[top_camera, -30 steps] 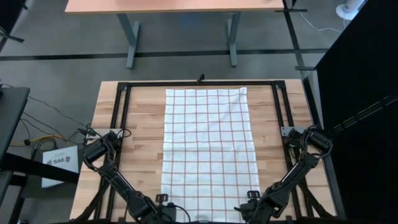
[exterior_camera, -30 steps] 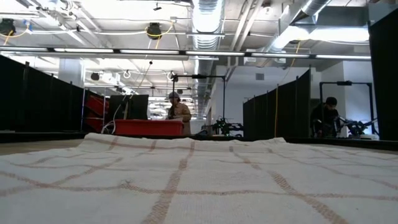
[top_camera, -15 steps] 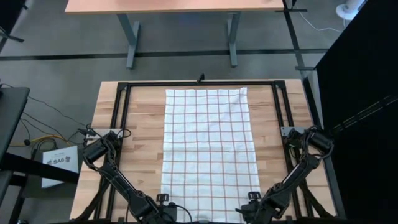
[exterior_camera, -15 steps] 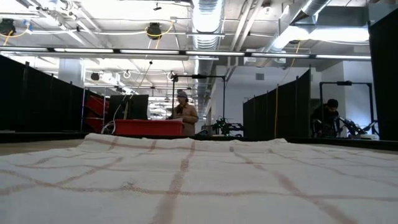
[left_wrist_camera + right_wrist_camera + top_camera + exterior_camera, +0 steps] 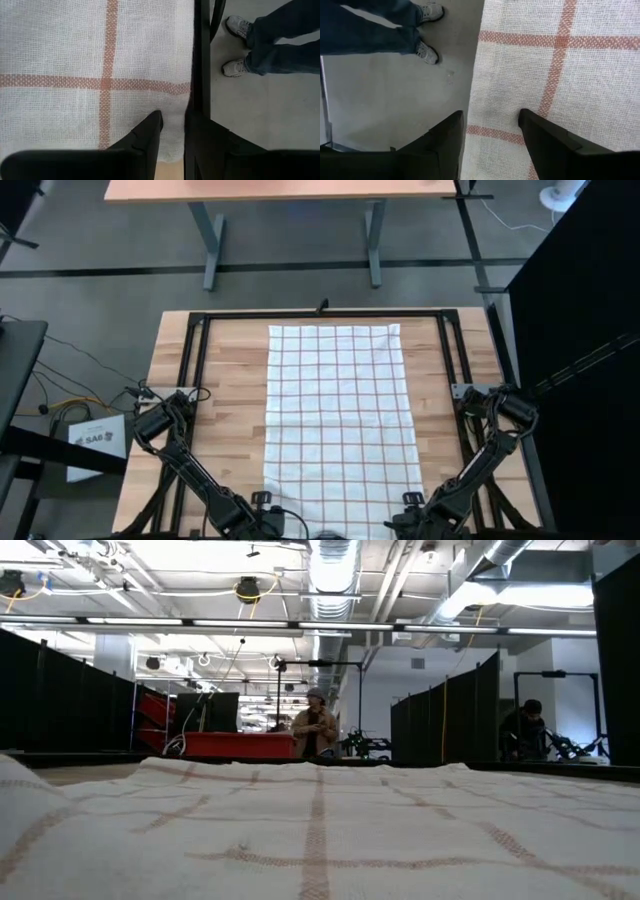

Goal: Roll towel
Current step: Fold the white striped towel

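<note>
Your towel (image 5: 340,420) lies flat on the surface (image 5: 220,410). Both the left gripper (image 5: 172,127) and the right gripper (image 5: 490,125) straddle its near edge, fingers parted, not clamped.

— What carried everything when we looked down?

— We saw a light wooden surface (image 5: 225,415) of butcher-block planks, ringed by a black metal frame (image 5: 196,330) along its far edge and both sides.

— And what lay directly on it?

— We found the towel (image 5: 338,420), white with a grid of thin reddish-brown lines, spread flat down the middle, running from near the far frame bar to the near edge. Bare wood showed on both sides of it.

— From table height?

— We saw the towel's weave (image 5: 320,830) filling the foreground, lying fairly flat with faint ripples.
</note>
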`<state>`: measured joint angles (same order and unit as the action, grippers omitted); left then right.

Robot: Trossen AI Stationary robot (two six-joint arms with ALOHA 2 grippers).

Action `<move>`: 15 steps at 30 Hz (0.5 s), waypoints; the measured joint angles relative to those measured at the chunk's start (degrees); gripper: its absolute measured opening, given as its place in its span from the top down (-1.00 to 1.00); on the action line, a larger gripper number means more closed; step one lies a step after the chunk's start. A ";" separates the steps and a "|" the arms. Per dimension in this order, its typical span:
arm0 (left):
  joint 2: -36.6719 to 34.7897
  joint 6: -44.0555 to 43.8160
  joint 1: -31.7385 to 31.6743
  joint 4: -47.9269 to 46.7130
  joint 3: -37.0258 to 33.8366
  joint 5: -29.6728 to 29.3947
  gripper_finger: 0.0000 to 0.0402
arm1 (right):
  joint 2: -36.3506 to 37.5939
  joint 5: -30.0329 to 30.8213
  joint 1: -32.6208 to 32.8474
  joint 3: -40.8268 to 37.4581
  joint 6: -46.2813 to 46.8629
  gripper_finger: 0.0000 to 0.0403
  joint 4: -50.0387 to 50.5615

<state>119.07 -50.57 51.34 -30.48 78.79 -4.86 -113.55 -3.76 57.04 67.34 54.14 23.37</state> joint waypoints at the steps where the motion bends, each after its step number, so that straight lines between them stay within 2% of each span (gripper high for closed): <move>1: 0.00 0.00 -0.01 -0.10 0.02 0.02 0.54 | -0.06 0.10 -0.10 0.01 0.02 0.09 0.08; 6: -0.29 0.24 -0.14 -2.51 0.00 0.02 0.54 | 0.77 -0.20 -1.03 0.44 -1.30 0.19 2.28; 15: -1.39 1.49 -0.25 -4.85 -0.09 -0.32 0.54 | 5.61 2.33 -0.30 9.44 -8.97 0.26 21.36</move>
<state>117.67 -49.08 51.09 -35.33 78.70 -5.18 -107.94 -1.43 56.75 76.78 45.17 44.73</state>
